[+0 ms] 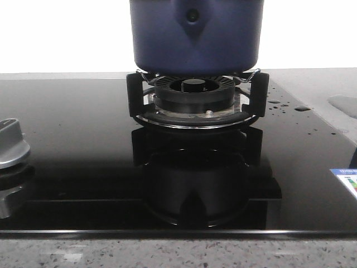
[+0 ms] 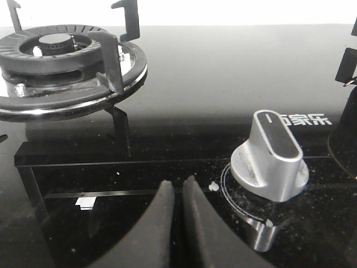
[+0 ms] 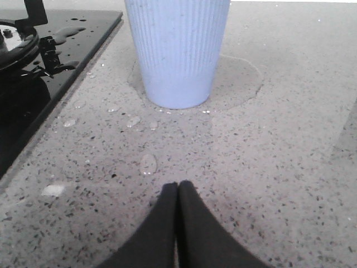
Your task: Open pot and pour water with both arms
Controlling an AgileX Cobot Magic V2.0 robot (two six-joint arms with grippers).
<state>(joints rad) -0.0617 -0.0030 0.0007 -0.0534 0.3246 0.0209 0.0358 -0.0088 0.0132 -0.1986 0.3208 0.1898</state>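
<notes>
The dark navy-blue pot (image 1: pixel 195 36) stands on the black burner grate (image 1: pixel 196 97) at the middle back of the front view; its top and lid are cut off by the frame. A pointed bracket with a rivet (image 1: pixel 192 19) faces me. Neither arm shows in the front view. My left gripper (image 2: pixel 178 187) is shut and empty, low over the black glass hob beside a silver knob (image 2: pixel 270 156). My right gripper (image 3: pixel 178 187) is shut and empty over the speckled counter, short of a pale blue ribbed cup (image 3: pixel 177 50) that stands in a wet patch.
A second burner with its grate (image 2: pixel 67 61) shows in the left wrist view. A silver knob (image 1: pixel 11 144) sits at the hob's left in the front view. Water drops lie on the hob's right side (image 1: pixel 284 104) and on the counter (image 3: pixel 148 163). The hob edge (image 3: pixel 61 95) runs beside the cup.
</notes>
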